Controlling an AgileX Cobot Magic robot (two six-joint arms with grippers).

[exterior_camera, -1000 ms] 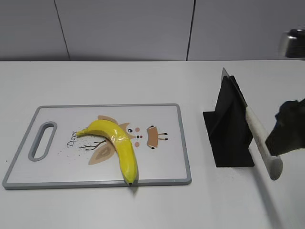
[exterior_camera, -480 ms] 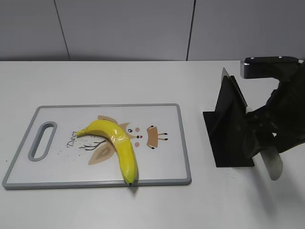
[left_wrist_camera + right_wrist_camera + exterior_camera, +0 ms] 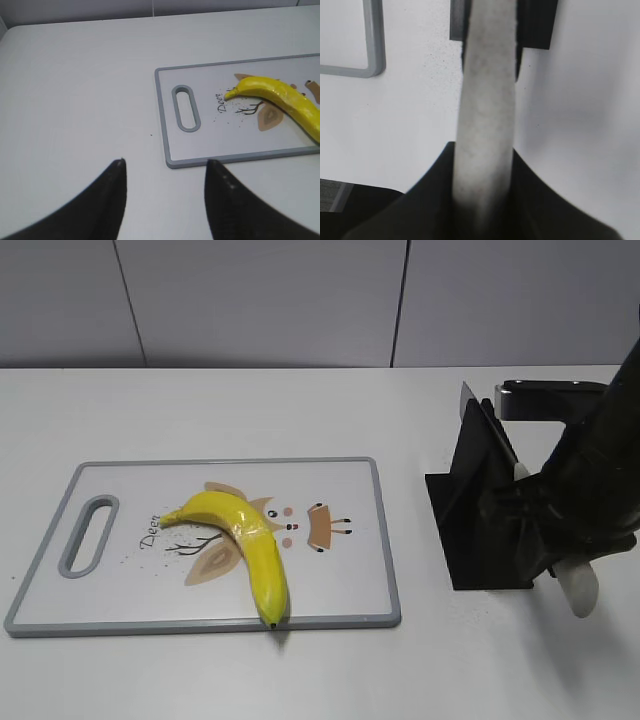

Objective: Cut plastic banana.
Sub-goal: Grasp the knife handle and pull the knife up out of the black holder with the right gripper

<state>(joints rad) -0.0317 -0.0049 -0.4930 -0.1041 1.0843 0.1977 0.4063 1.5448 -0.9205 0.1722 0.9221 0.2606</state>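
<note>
The plastic banana (image 3: 250,540) lies on the white cutting board (image 3: 150,485), dark tip toward the front edge; it also shows in the left wrist view (image 3: 285,97). A knife with a white handle (image 3: 580,590) sits in a black stand (image 3: 480,510), blade (image 3: 490,425) slanting up. My right gripper (image 3: 545,530) is at the handle; in the right wrist view its jaws (image 3: 484,150) press both sides of the handle (image 3: 487,100). My left gripper (image 3: 165,162) is open and empty above the bare table, near the board's (image 3: 210,135) front left corner.
The board has a grey rim and a handle slot (image 3: 90,535) at its left end. A corner of the board (image 3: 375,50) shows left of the stand's base (image 3: 535,20). A grey panel wall (image 3: 300,300) runs behind the table.
My right arm has come in from the right and down over the knife handle, and its jaws now hug the handle. The banana, board and stand have not moved.
</note>
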